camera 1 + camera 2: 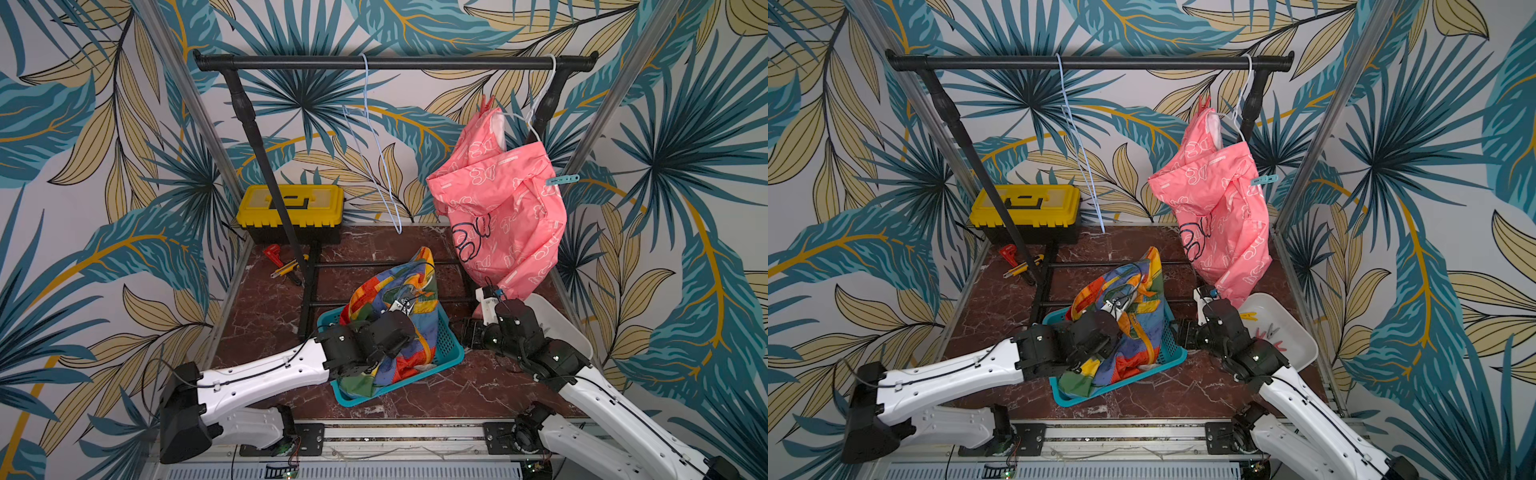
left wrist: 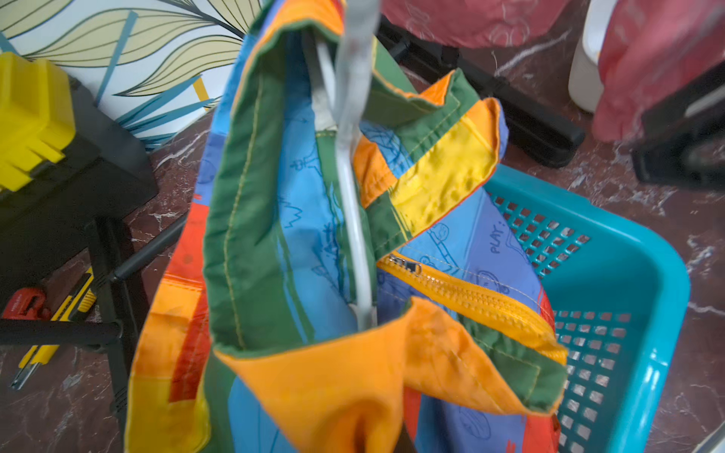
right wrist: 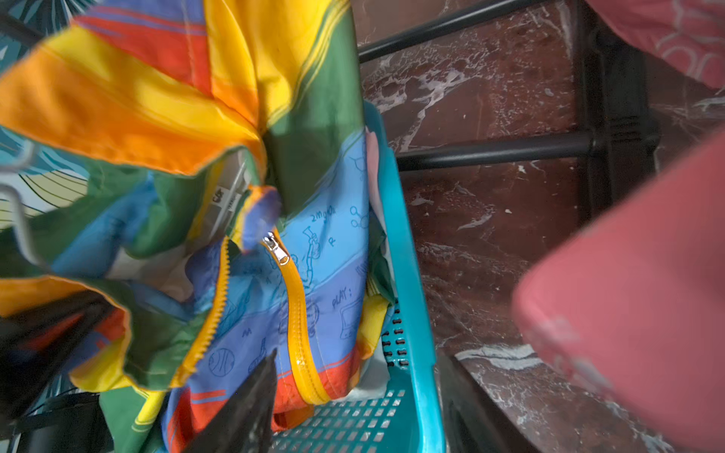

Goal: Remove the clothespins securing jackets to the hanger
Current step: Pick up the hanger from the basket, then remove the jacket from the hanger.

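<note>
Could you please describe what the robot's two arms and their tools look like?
The left arm and right arm have smooth white shells with small holes, blocky black joints and a thin black cable along each. The left tool and right tool look mostly black, with paler parts.

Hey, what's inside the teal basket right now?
The rainbow-striped jacket fills the teal basket, heaped above its rim, with a white hanger rod running through its folds. Anything beneath the jacket on the basket floor is covered.
</note>
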You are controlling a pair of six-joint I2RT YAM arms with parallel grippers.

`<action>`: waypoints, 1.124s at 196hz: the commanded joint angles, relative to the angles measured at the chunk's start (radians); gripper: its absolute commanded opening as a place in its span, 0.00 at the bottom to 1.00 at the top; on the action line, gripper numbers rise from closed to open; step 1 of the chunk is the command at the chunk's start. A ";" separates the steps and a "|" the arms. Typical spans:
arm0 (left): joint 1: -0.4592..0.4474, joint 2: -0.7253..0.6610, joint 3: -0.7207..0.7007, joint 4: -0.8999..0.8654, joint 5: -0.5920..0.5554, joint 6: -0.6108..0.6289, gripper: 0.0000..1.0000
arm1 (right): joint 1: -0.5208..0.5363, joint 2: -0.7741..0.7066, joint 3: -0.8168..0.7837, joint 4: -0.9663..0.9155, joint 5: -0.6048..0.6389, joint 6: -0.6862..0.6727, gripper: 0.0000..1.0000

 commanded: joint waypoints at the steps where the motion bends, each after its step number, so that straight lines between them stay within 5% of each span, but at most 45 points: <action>1: 0.071 -0.110 -0.033 0.001 0.101 -0.024 0.00 | 0.069 -0.035 -0.083 0.107 0.018 0.052 0.66; 41: 0.159 -0.188 -0.068 0.010 0.317 0.007 0.00 | 0.232 -0.067 -0.031 0.217 0.160 -0.037 0.65; 87: 0.221 -0.209 -0.110 0.112 0.585 -0.036 0.00 | 0.340 0.160 0.216 0.315 0.164 -0.259 0.50; 149: 0.226 -0.207 -0.129 0.204 0.688 -0.084 0.00 | 0.345 0.332 0.312 0.436 0.130 -0.324 0.49; 201: 0.226 -0.200 -0.136 0.205 0.705 -0.084 0.00 | 0.345 0.366 0.324 0.456 0.151 -0.343 0.23; 220: 0.226 -0.186 -0.133 0.205 0.723 -0.078 0.00 | 0.345 0.371 0.326 0.455 0.149 -0.345 0.24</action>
